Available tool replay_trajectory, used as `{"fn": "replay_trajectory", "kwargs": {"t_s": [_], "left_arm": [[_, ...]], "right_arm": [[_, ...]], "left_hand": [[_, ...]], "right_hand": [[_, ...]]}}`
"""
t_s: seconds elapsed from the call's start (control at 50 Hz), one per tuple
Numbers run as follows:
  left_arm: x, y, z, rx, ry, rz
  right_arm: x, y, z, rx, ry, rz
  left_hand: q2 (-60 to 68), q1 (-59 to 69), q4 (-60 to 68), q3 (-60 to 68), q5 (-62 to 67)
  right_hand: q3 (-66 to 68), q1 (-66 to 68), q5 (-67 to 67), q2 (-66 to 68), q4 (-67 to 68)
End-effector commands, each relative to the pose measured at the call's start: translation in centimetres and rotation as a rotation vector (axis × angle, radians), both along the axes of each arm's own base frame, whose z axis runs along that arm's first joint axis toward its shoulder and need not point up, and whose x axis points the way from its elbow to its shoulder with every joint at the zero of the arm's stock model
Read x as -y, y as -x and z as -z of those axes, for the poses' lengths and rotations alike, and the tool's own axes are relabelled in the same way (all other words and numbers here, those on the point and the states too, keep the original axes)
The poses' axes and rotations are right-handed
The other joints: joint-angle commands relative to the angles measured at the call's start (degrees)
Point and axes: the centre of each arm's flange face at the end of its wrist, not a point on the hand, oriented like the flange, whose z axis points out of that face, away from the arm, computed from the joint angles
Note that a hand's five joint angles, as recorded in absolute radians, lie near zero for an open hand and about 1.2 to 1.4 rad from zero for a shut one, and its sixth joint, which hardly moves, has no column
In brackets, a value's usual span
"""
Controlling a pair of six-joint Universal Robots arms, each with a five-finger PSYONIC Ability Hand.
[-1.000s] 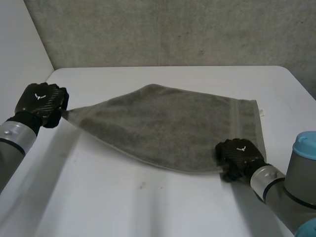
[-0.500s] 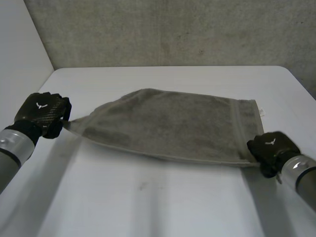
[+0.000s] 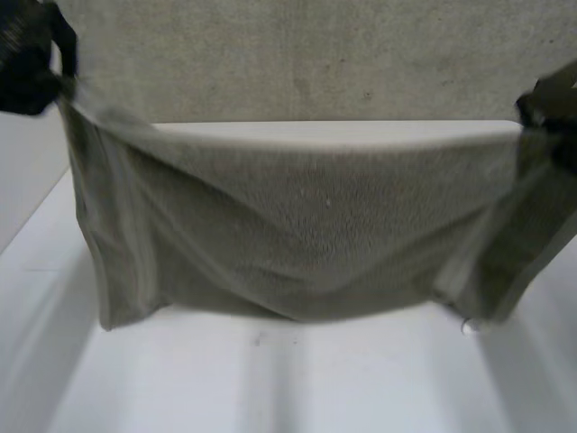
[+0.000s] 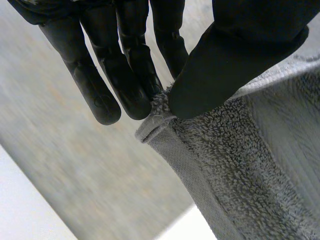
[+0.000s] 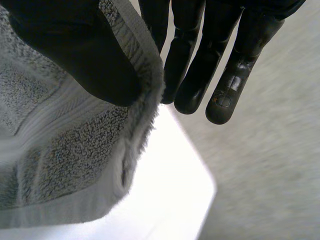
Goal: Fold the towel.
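My left hand (image 4: 235, 55) pinches one upper corner of the towel (image 3: 306, 225) between thumb and fingers, and my right hand (image 5: 75, 55) pinches the other likewise. The towel hangs spread between them over the tabletop's (image 3: 270, 379) middle. Both holds sit right at the hem, so I judge a quick swing could pull a corner free and drop it crumpled.

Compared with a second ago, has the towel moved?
Yes, upward: the towel lay on the white table and now hangs lifted off it, stretched between the left hand and the right hand.
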Motion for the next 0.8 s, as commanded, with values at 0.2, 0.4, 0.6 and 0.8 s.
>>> {"fn": "replay_trajectory", "kwargs": {"t_s": [0.2,0.4,0.6,0.8], "left_arm": [[10.3,6.6,7.0,0.166,-0.135,-0.025],[10.1,7.0,-11.5,-0.166,0.601,-0.031],[10.8,6.8,-7.0,-0.235,0.445,0.015],[11.9,6.4,7.6,-0.128,0.074,-0.016]], "right_arm": [[10.0,-5.5,4.7,-0.023,0.164,0.023],[10.6,-6.9,-8.7,0.26,0.911,0.066],[10.0,-7.1,-4.6,0.237,0.766,0.038],[9.9,-8.0,8.8,0.122,0.381,-0.092]], "left_hand": [[10.29,13.5,10.21,10.24,11.12],[10.29,13.5,10.21,10.24,11.12],[10.29,13.5,10.21,10.24,11.12],[10.29,13.5,10.21,10.24,11.12]], "right_hand": [[11.91,24.21,13.7,12.45,11.7],[11.91,24.21,13.7,12.45,11.7],[11.91,24.21,13.7,12.45,11.7],[11.91,24.21,13.7,12.45,11.7]]}}
